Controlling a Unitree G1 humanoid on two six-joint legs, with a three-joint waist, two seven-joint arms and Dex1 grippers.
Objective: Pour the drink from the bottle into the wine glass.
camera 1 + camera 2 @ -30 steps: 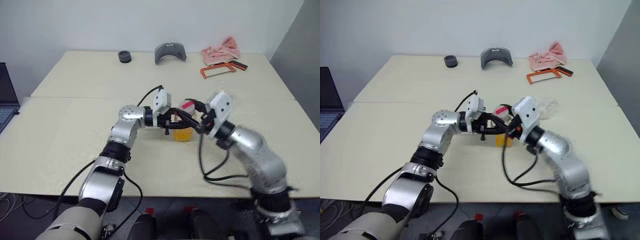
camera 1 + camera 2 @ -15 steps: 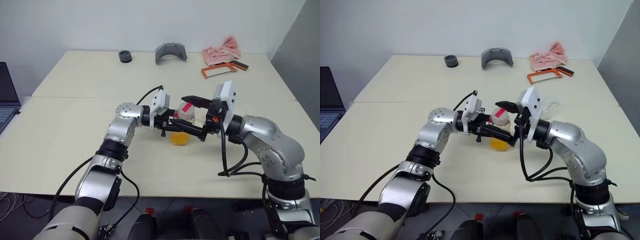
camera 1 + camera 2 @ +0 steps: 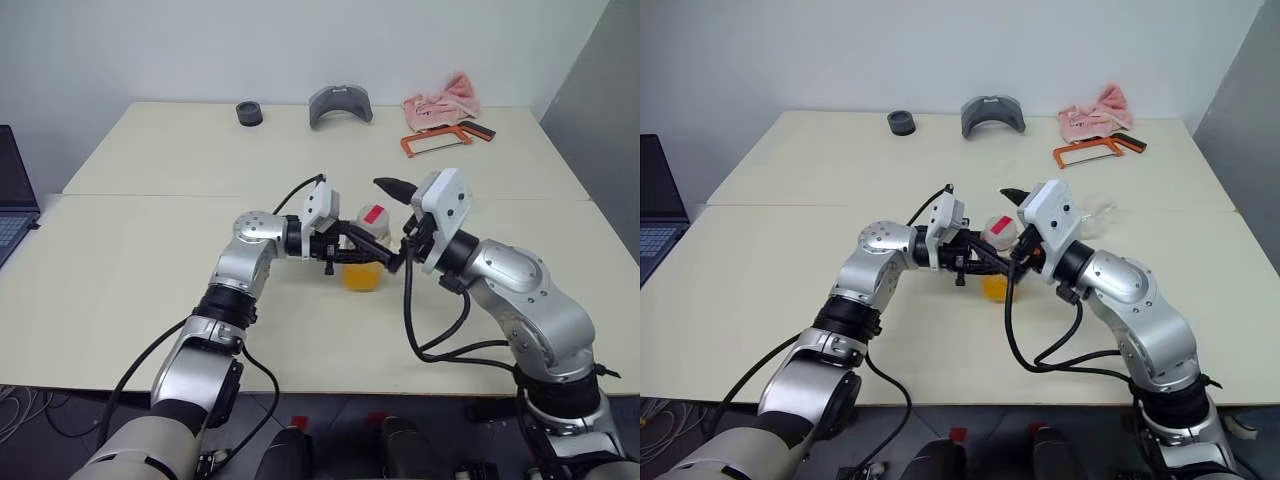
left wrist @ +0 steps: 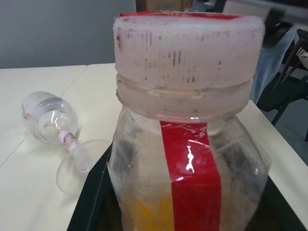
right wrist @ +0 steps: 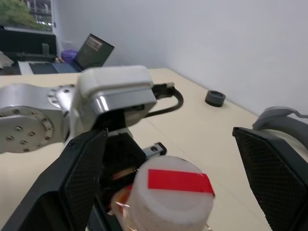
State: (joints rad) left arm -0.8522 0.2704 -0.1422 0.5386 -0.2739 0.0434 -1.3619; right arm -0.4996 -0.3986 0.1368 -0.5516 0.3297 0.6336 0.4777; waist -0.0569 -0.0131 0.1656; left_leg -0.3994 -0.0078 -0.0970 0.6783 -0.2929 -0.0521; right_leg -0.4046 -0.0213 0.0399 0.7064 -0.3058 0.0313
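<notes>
From my left, the left gripper (image 3: pixel 362 255) is clamped on the bottle (image 3: pixel 364 250), which is held upright above the table (image 3: pixel 150 250) with its long axis vertical. The drink (image 3: pixel 362 275) fills the lower part. The lid (image 4: pixel 188 53) is on. To the right, my right gripper (image 5: pixel 168 192) stands wide apart, one finger (image 5: pixel 62 192) on each side of the lid, touching nothing that I can see. The lid lies directly between these fingers, so I judge the right arm the nearer one for gripping it. The wine glass (image 4: pixel 57 132) lies on its side on the table beyond the bottle, stem roughly level, well apart from both grippers.
</notes>
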